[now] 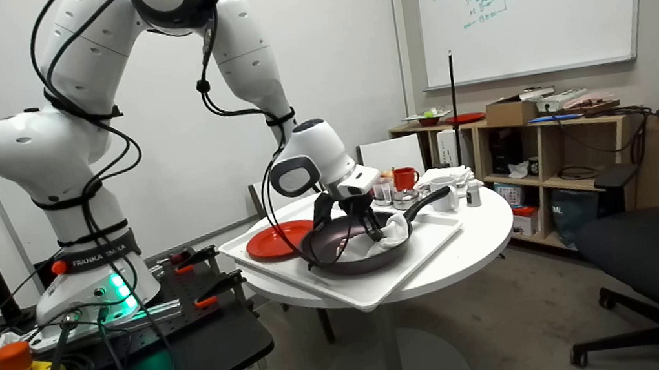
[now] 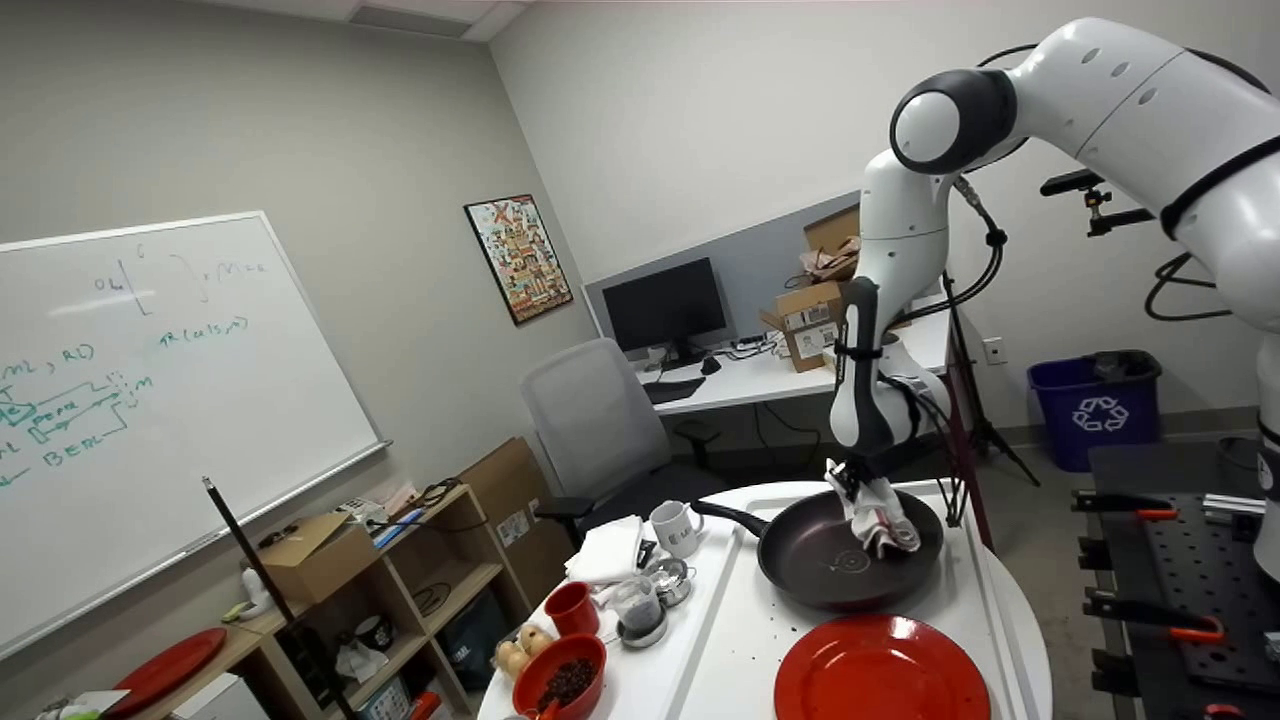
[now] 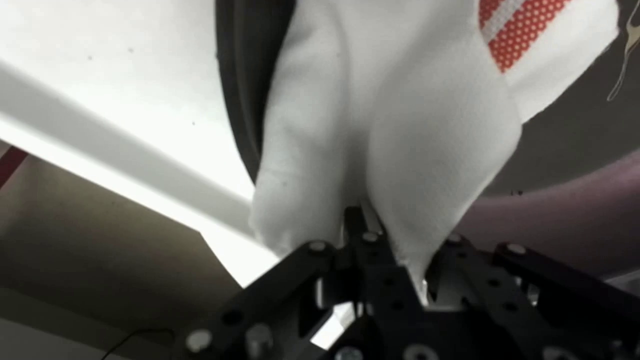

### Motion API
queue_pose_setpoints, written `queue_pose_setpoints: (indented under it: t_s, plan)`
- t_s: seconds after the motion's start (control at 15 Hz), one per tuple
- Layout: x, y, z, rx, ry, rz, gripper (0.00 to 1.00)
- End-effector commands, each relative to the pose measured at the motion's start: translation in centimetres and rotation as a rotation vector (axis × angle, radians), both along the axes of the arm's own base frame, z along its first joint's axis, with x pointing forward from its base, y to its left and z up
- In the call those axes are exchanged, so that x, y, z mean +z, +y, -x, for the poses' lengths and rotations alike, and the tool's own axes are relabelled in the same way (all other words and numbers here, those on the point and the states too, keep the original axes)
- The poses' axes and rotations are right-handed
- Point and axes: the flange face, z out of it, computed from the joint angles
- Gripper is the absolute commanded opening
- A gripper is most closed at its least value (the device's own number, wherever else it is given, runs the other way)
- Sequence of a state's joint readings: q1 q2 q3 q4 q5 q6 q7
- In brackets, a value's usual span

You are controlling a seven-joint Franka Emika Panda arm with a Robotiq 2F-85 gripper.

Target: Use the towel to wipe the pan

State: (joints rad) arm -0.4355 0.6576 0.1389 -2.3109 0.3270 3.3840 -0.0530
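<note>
- My jaws pinch the towel (image 3: pixel 425 140) by a gathered fold; the rest hangs loose beneath them, I judge so that soft cloth rather than jaw meets the pan.
- Down from my jaws the towel falls in slack, rounded folds, its lower end lying on the pan's floor. It is white, with red stripes (image 3: pixel 522 37) dotted pale. Bunched this way, it should drag along well enough but may wipe unevenly.
- Right below my jaws is the pan (image 2: pixel 825 570): wide, round, shallow, dark all over, with a faint plum sheen inside and a pale flower-like mark (image 2: pixel 848 561) on its floor. Beside the towel the wrist view shows tiny dark specks (image 3: pixel 517 193), perhaps something to clear.
- My jaws are near the rim on the side away from the plate (image 2: pixel 880 670); I take this for the wiping step, though how much is clean I cannot tell.
- Farther from my jaws, the handle (image 2: pixel 735 517) points off toward the mug (image 2: pixel 677 530), unheld, so a sideways push might slide the pan.
- Beneath everything, the tray (image 1: pixel 371 286) carries pan and plate on the table (image 1: pixel 485 223), probably to catch crumbs.
</note>
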Motion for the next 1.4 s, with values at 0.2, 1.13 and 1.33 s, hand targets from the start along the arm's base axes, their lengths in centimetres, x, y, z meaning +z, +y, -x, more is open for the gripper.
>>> queue_pose_setpoints:
  t_s: [0.2, 1.13, 1.33]
  plan:
    - [6.6, 1.2, -3.5, 0.02, -0.171, 0.134, 0.04]
    - [14.2, 14.5, -7.8, 0.55, -0.343, 0.087, 0.04]
    - [12.4, 17.7, -6.1, 0.679, -0.331, 0.046, 0.04]
